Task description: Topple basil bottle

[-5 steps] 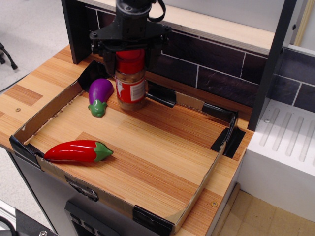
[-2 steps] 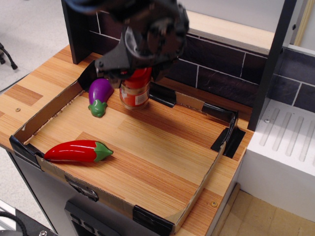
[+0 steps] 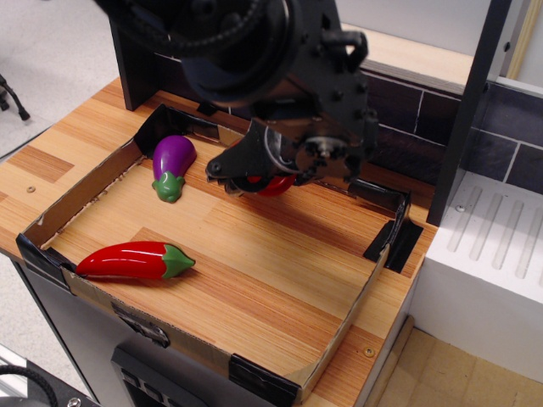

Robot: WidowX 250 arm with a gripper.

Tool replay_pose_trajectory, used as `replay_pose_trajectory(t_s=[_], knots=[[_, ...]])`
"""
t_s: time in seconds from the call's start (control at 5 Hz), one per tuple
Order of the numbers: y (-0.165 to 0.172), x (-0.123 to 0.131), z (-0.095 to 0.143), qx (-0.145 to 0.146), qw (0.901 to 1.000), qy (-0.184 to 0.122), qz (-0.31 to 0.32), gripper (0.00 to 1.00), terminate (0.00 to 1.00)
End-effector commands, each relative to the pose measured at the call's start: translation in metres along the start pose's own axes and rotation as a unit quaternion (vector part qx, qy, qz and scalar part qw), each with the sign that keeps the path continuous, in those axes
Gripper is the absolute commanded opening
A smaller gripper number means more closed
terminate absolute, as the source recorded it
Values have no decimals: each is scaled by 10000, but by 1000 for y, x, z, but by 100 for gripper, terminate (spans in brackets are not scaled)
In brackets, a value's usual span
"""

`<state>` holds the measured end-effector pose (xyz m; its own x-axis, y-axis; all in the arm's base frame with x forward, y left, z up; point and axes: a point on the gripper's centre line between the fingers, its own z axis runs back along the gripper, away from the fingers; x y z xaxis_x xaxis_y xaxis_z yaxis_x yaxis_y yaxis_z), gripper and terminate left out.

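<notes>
The basil bottle (image 3: 273,185) shows only as a patch of red low in the back middle of the tray; the rest of it is hidden behind my wrist. It appears tipped far over, close to the tray floor. My black gripper (image 3: 254,176) is rolled onto its side and bent down over the bottle, and it seems shut on it. One dark finger (image 3: 223,166) points left towards the eggplant. The label and contents are hidden.
A purple toy eggplant (image 3: 172,161) lies at the tray's back left. A red toy chili pepper (image 3: 131,259) lies at the front left. The low cardboard tray wall (image 3: 78,197) rings the wooden floor. A dark tiled wall (image 3: 407,119) stands behind, and a white rack (image 3: 492,246) is at the right.
The bottle stood upright in my gripper by the eggplant. My wrist has since rolled and swung right and down, tipping the bottle over and hiding most of it.
</notes>
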<state>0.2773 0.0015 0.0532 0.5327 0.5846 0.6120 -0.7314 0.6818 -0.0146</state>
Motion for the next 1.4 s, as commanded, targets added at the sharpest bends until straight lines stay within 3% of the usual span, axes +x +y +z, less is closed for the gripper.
replay_pose_trajectory(t_s=[0.0,0.2,0.4,0.8,1.0,1.2], knots=[[-2,-21,27,-399,9885,1347,567,0,0],[0,-24,26,-452,9703,2282,668,100,0],[-5,-23,17,-289,9620,2631,663,100,0],[-4,-18,18,-422,9597,2704,633,100,0],[-2,4,42,-688,9718,2145,704,100,0],[2,40,60,-491,9715,2132,911,100,0]])
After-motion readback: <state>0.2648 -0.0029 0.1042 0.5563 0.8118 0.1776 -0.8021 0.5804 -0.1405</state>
